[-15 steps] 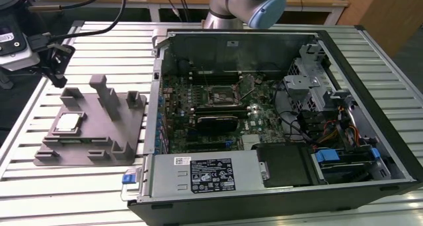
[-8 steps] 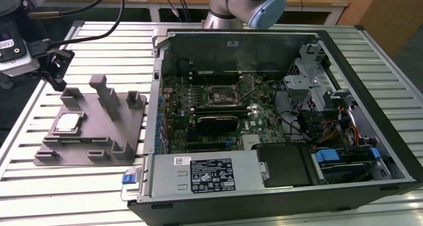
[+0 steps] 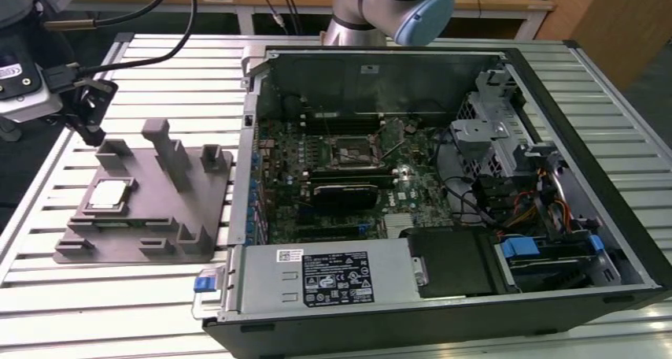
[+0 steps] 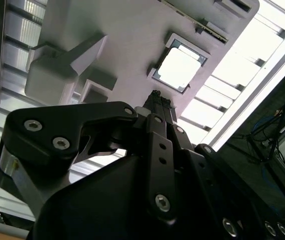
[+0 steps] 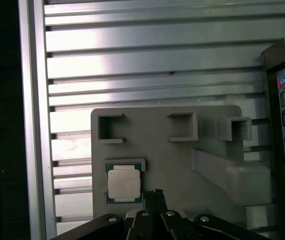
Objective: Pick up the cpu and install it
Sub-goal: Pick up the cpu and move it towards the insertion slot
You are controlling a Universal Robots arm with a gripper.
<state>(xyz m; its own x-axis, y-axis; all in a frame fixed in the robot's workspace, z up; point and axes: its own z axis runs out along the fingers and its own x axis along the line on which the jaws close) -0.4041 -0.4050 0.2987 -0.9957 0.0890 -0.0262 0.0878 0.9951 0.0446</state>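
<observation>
Gripper (image 3: 93, 129) (image 4: 157, 98) (image 5: 156, 194) has its fingers pressed together with nothing between them. It hangs above the grey tray (image 3: 147, 227) (image 4: 127, 45) (image 5: 157, 150), near the cpu (image 3: 108, 195) (image 4: 179, 68) (image 5: 124, 182) but not touching it. The cpu lies flat, silver top up, in a tray recess. The tray sits on a slatted metal table (image 3: 157, 68), and an open computer case (image 3: 420, 178) stands just beside it on the exterior view's right.

A grey pegged tray (image 3: 168, 217) lies on the slatted metal table (image 3: 105, 312) beside an open computer case (image 3: 420, 79), perhaps touching.
</observation>
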